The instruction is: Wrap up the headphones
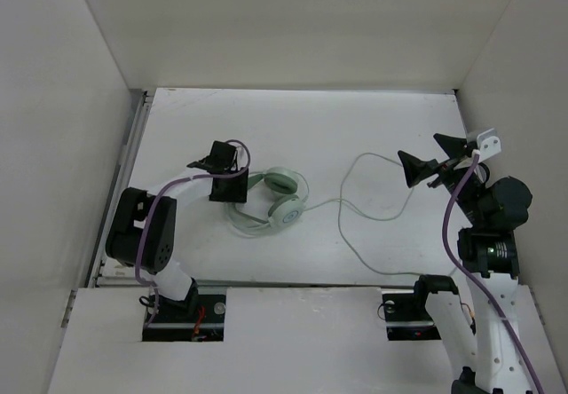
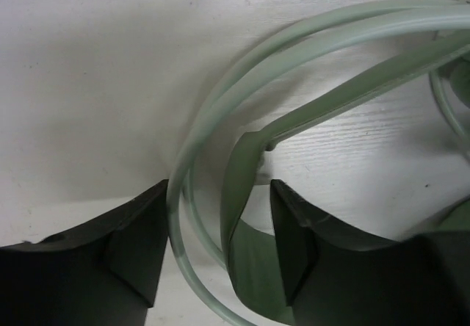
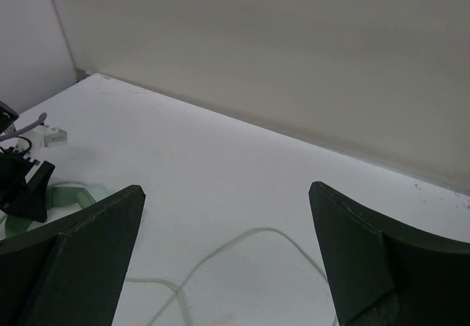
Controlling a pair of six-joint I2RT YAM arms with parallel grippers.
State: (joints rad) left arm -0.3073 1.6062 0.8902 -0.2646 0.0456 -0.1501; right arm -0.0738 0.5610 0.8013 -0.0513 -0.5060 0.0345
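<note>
Mint-green headphones (image 1: 286, 209) lie with headband pointing left inside the apparently open left tool (image 1: 232, 188); right tool (image 1: 430, 161) gapes empty.

- Table (image 1: 373, 137): a white, matt top with a faint grain visible up close.
- Back wall (image 1: 302, 21): plain white, rising from the table's far edge.
- Left wall (image 1: 53, 101) and right wall (image 1: 532, 66): 2 white panels closing the table's sides.
- Metal rail (image 1: 133, 163): a grey strip along the table's left edge, against the left wall.
- Front board (image 1: 302, 341): a white panel at the table's near edge, with 2 dark rectangular openings, the left cutout (image 1: 210, 316) and the right cutout (image 1: 399, 323).
</note>
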